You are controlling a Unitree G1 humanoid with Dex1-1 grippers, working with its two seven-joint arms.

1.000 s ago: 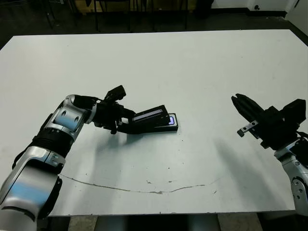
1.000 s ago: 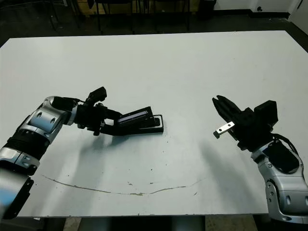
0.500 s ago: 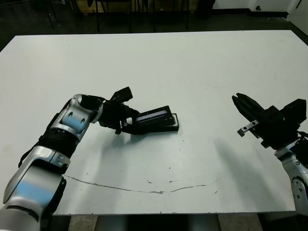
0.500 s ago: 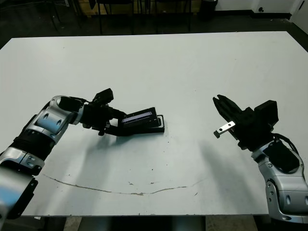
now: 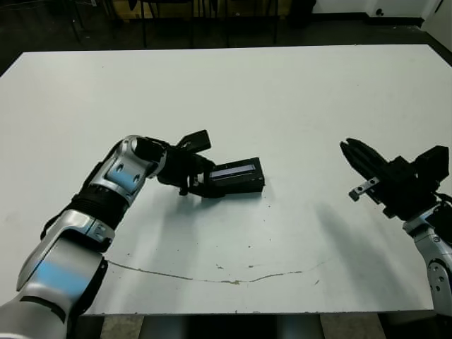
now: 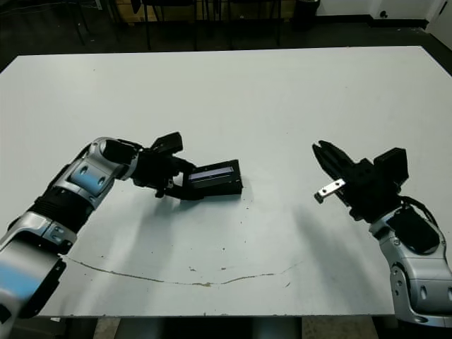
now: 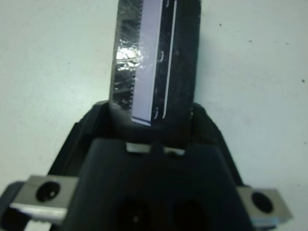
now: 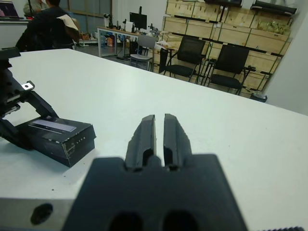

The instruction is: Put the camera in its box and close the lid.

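Note:
The lid (image 5: 234,170), flat and black with a silvery strip, lies down level on the black box (image 5: 248,186) at mid-table, left of centre. The camera is hidden. My left gripper (image 5: 203,182) is shut on the lid's left end; the left wrist view shows the lid (image 7: 150,62) running out from between the fingers (image 7: 98,115). My right gripper (image 5: 351,150) hovers far to the right, apart from the box, with its fingers (image 8: 144,130) shut on nothing. From the right wrist view the closed box (image 8: 60,137) stands at the left with the left gripper (image 8: 14,108) at its end.
A thin dark scratch (image 5: 212,272) curves along the table near its front edge. Beyond the table's far side stand office chairs (image 8: 231,60), shelves of cardboard boxes and a seated person (image 8: 45,24).
The lid has swung down from a tilt to lie flat on the box, covering the camera's blue patch. My left gripper has moved right with it. The right arm has not moved.

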